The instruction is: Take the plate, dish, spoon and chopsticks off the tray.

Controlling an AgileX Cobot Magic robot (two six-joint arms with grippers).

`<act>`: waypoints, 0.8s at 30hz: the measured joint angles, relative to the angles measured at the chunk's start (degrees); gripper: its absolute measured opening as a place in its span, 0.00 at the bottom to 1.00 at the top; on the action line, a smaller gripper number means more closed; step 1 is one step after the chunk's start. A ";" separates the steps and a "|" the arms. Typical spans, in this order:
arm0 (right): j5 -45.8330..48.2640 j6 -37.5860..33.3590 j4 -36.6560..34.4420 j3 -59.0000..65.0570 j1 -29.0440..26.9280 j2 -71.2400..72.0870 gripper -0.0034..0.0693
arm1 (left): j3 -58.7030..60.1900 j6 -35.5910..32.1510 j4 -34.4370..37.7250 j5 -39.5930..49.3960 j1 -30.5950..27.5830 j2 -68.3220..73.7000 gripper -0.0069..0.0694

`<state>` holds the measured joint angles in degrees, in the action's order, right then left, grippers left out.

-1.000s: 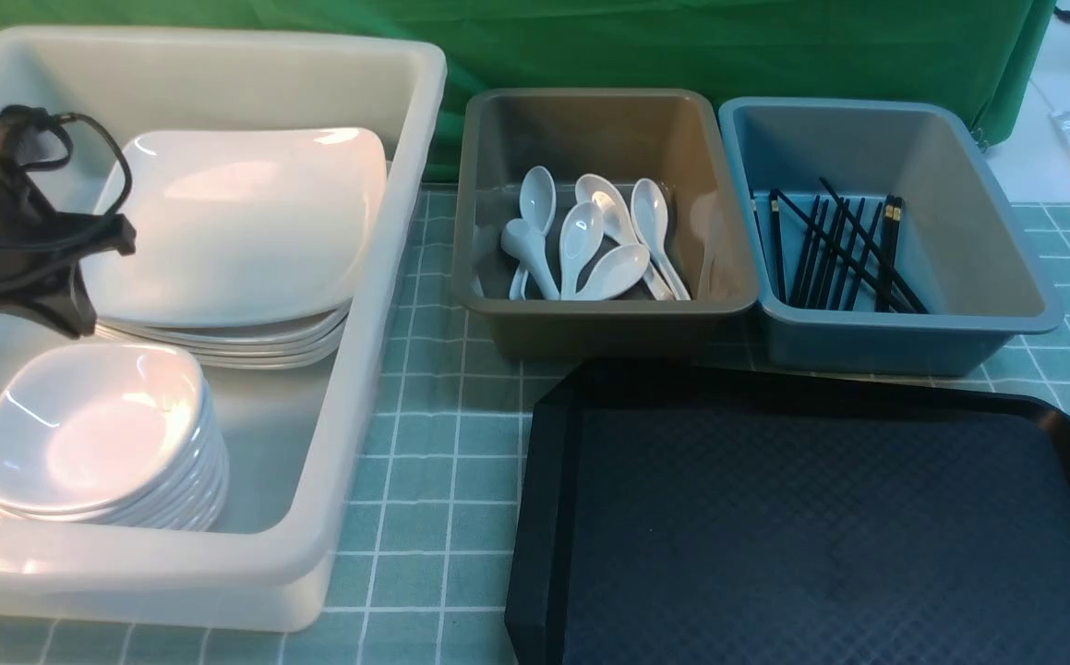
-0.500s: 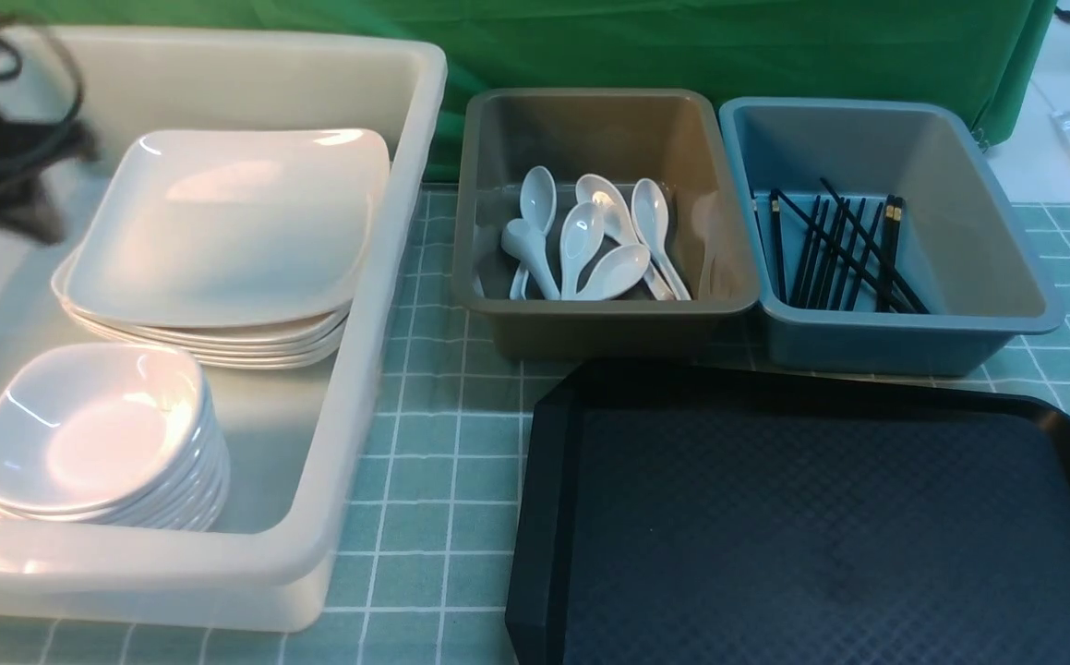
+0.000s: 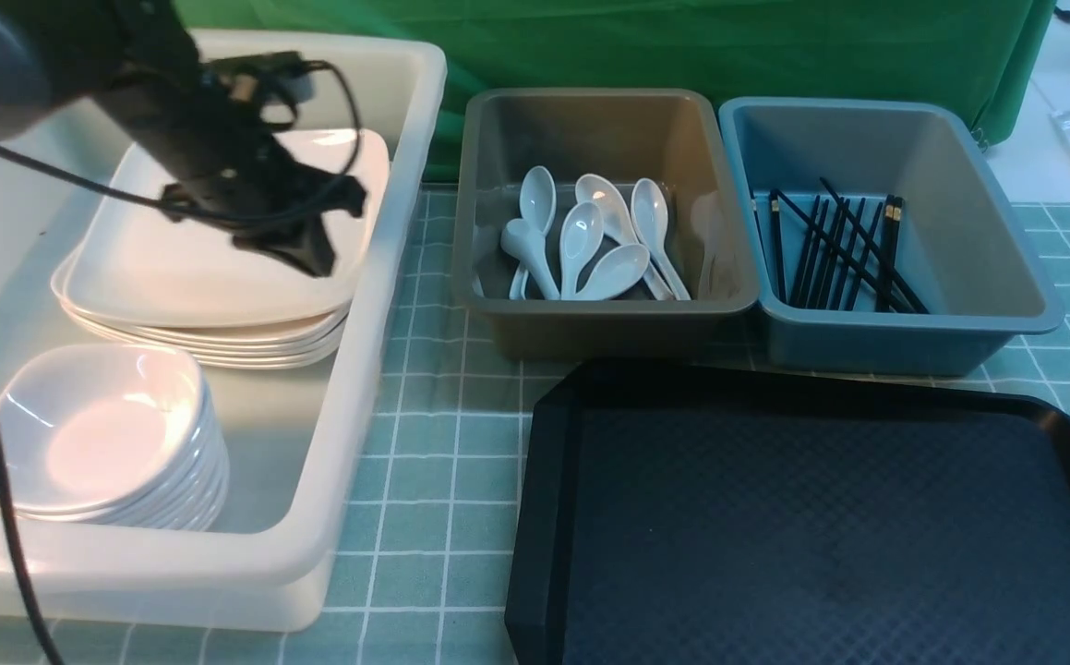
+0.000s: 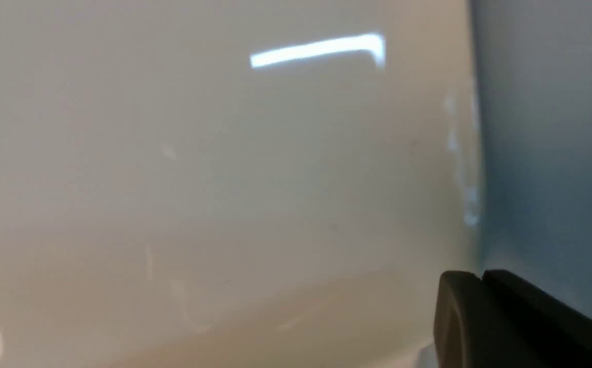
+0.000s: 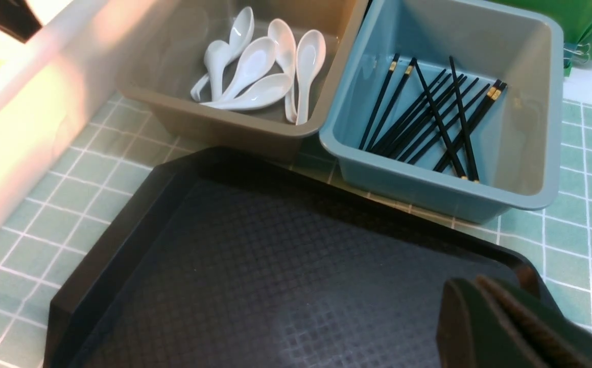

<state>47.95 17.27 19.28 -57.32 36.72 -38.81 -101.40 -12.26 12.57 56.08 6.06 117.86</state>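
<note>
The black tray (image 3: 544, 480) lies at the front right with nothing on its textured floor; it also fills the lower middle of the right wrist view (image 5: 255, 266). The plate (image 3: 147, 277) tops a stack in the white tub. Small deep dishes (image 3: 91, 434) are stacked in front of it. Spoons (image 3: 590, 245) lie in the grey-brown tub, chopsticks (image 3: 839, 249) in the blue tub. My left gripper (image 3: 313, 259) hangs shut and empty just over the plate stack; the left wrist view shows its tip (image 4: 479, 278) against a blurred pale surface. My right gripper (image 5: 472, 286) is shut, empty, above the tray's corner.
The big white tub (image 3: 378, 305) stands at the left, the grey-brown tub (image 3: 608, 319) and blue tub (image 3: 904, 337) side by side behind the tray. A green checked cloth (image 3: 433, 443) covers the table, and a green backdrop (image 3: 682, 46) hangs behind.
My left arm has swung from the far left edge of the white tub rightward, and now sits over the plate stack. Everything else is unchanged.
</note>
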 joint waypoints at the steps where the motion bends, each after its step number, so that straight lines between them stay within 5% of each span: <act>1: 0.00 0.00 0.00 0.00 0.00 0.00 0.07 | 0.00 -0.62 0.59 0.00 0.68 0.13 0.10; 11: 0.00 0.00 0.00 0.00 0.00 0.00 0.07 | 0.00 -1.50 0.11 1.47 2.12 2.68 0.10; 19: -0.04 0.02 0.00 0.00 0.00 0.00 0.07 | -1.15 12.26 -15.85 5.01 2.28 1.98 0.10; 24: -0.81 0.06 0.00 0.00 0.00 0.00 0.07 | -0.82 7.46 -12.06 7.07 1.15 1.64 0.10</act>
<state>47.14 17.33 19.28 -57.32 36.72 -38.81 -102.22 -4.79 0.51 63.15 7.21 119.50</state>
